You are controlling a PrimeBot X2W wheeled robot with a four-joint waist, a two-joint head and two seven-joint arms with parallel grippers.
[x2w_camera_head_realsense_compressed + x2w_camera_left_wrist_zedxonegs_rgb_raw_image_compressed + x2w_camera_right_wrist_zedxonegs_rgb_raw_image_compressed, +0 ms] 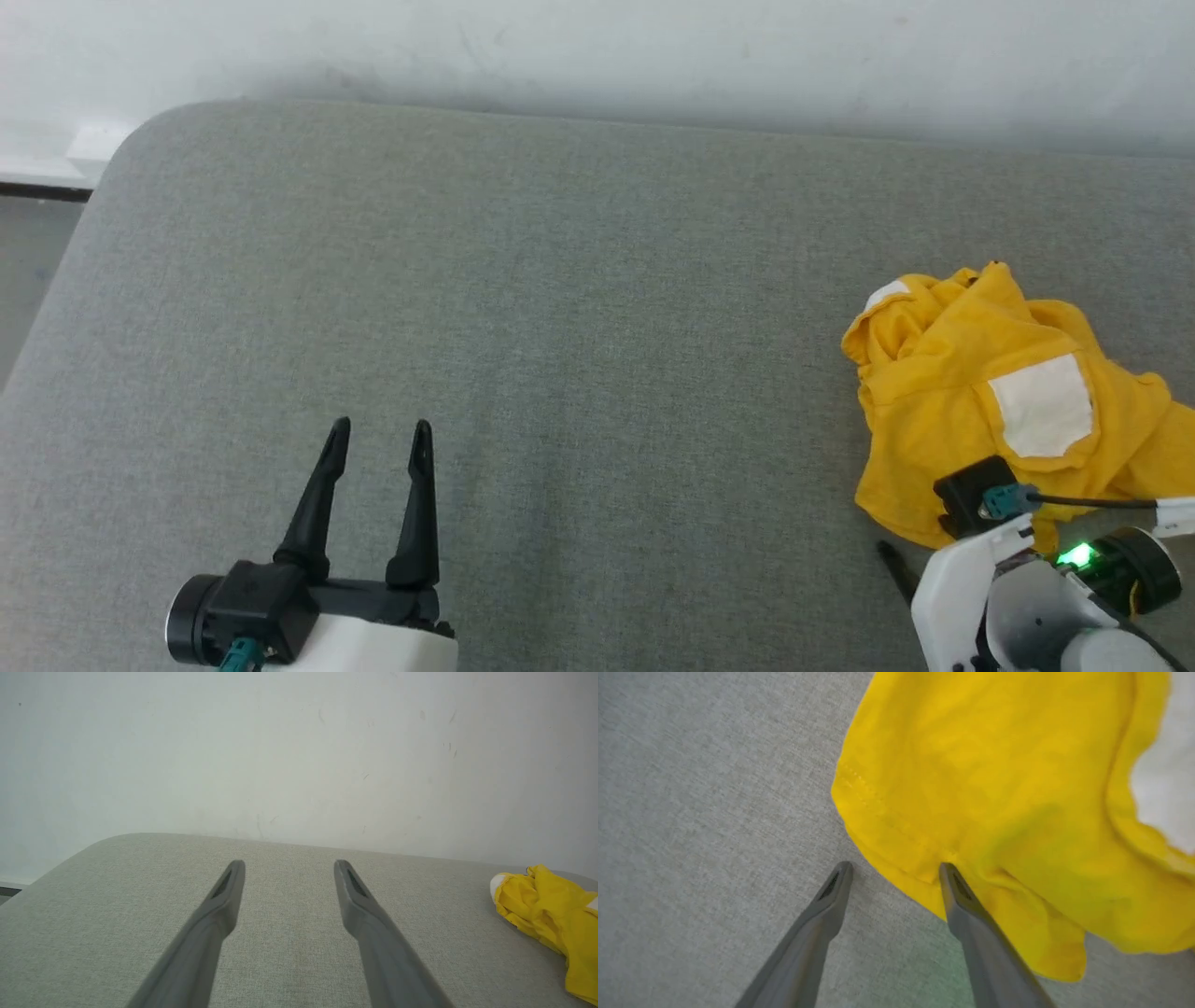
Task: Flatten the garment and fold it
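Note:
The garment [971, 392] lies crumpled in a mustard-yellow heap with white patches at the right of the grey cushion [560, 327]. In the left wrist view the garment [546, 900] sits at the far right edge. My right gripper [896, 870] is open at the heap's near-left hem; one finger rests against the garment [994, 788], the other over bare cushion. In the head view its wrist covers the heap's near edge, and one dark finger [894, 565] pokes out. My left gripper [382, 427] hovers open and empty at the lower left, far from the cloth, its fingers [224, 900] spread over fabric.
The cushion's rounded far-left corner [140, 140] drops to the floor [28, 261] on the left. A pale wall [597, 47] runs along the far edge. A broad stretch of bare grey fabric lies between the two grippers.

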